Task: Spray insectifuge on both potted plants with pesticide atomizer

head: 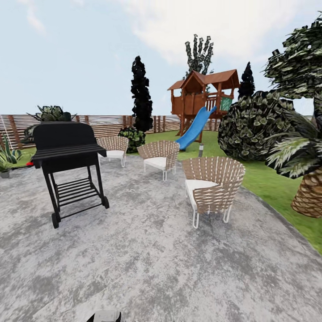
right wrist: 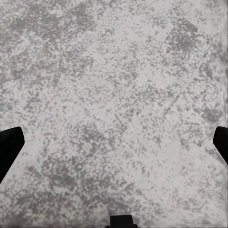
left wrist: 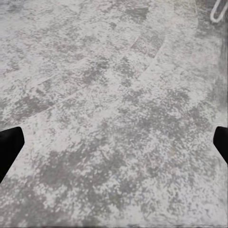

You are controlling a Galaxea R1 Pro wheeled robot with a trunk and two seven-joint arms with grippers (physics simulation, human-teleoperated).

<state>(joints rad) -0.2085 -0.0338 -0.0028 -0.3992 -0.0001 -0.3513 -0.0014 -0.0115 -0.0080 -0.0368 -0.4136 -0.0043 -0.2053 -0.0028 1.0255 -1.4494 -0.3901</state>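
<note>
On grey stone paving (head: 147, 268), facing the garden: black grill (head: 67, 154) ahead-left, three wicker chairs, nearest (head: 212, 188) ahead-right, lawn (head: 268, 179) and slat fence (head: 107, 123) beyond. Left pincer (left wrist: 114, 142) spread, fingertips (left wrist: 8, 147) at the frame's edges, bare paving between them, holding nothing. Right pincer (right wrist: 114, 142) likewise spread and empty over paving. Atomizer not made out; a small red item (head: 29, 164) by the grill's far-left side is too small to identify. Green rosette leaves (head: 8, 156) sit at far left edge, possibly a task plant. Judgement: the targets lie forward-left, so the left arm is nearer; the base must travel first.
</note>
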